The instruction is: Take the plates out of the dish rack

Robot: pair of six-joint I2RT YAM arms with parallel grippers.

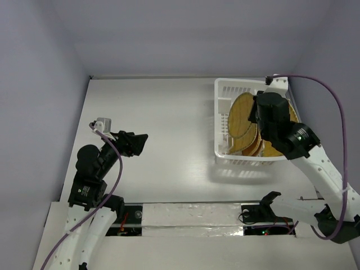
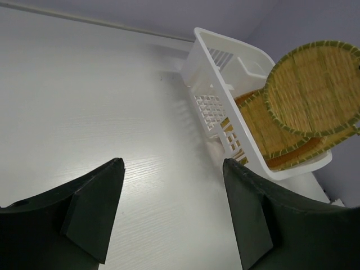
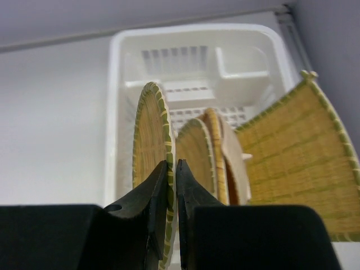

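The white dish rack (image 1: 224, 85) stands at the table's far right. Several tan woven plates stand on edge in it. My right gripper (image 3: 173, 166) is shut on the green rim of the leftmost round plate (image 3: 149, 135), one finger on each face. Behind it stand another round plate (image 3: 197, 149) and a large square plate (image 3: 298, 152). From above, the right wrist covers the right gripper (image 1: 260, 115) beside the gripped plate (image 1: 242, 115). My left gripper (image 2: 174, 169) hangs open over bare table, well left of the rack (image 2: 225, 56), holding nothing. The gripped round plate (image 2: 315, 84) rises above the others.
The rack (image 3: 191, 42) sits close to the right wall and the table's back edge. My left gripper (image 1: 139, 144) hovers at the left of the white table (image 1: 169, 112). A purple cable (image 1: 332, 95) loops over the right arm.
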